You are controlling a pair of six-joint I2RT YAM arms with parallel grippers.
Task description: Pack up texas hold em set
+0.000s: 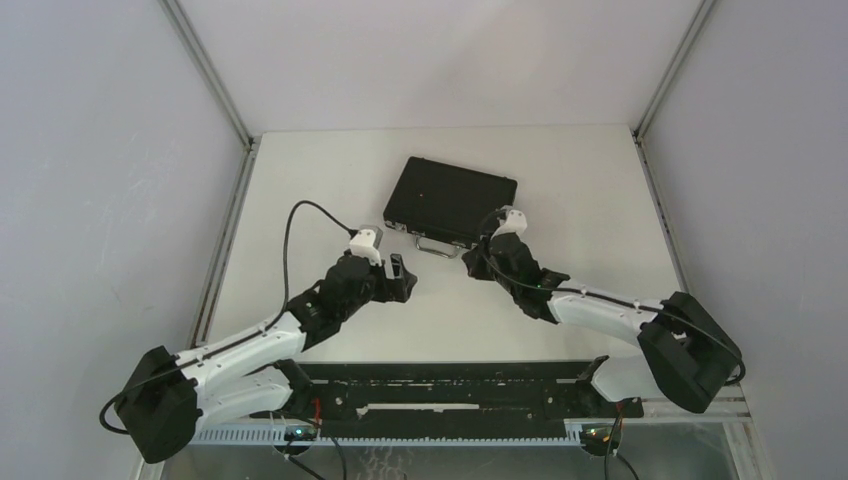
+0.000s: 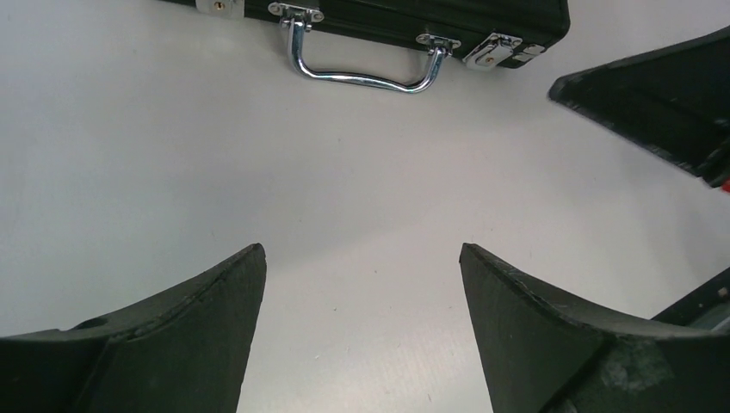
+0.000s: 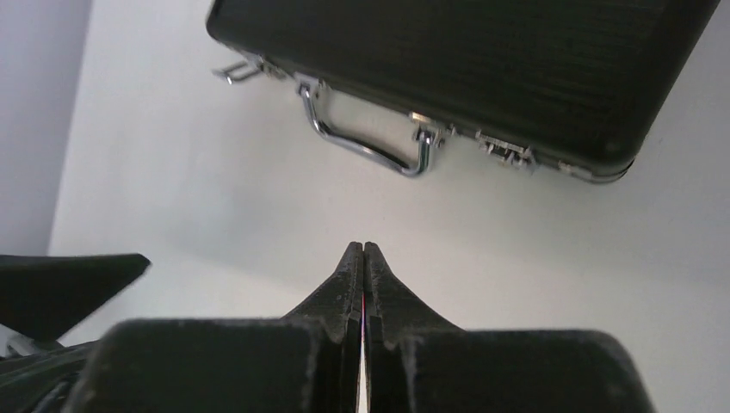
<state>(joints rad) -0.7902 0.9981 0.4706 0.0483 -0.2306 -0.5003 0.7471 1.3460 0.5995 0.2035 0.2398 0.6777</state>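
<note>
Pointing at the shut briefcase point(image 1: 452, 200): left pincer point(image 2: 361, 251) spread wide, right pincer point(image 3: 363, 248) pressed together.

The black case point(image 3: 465, 69) lies shut on the white table point(image 3: 155, 198). The right gripper point(image 3: 362, 251), pinched tight, faces its silver handle point(image 3: 366, 146).
</note>
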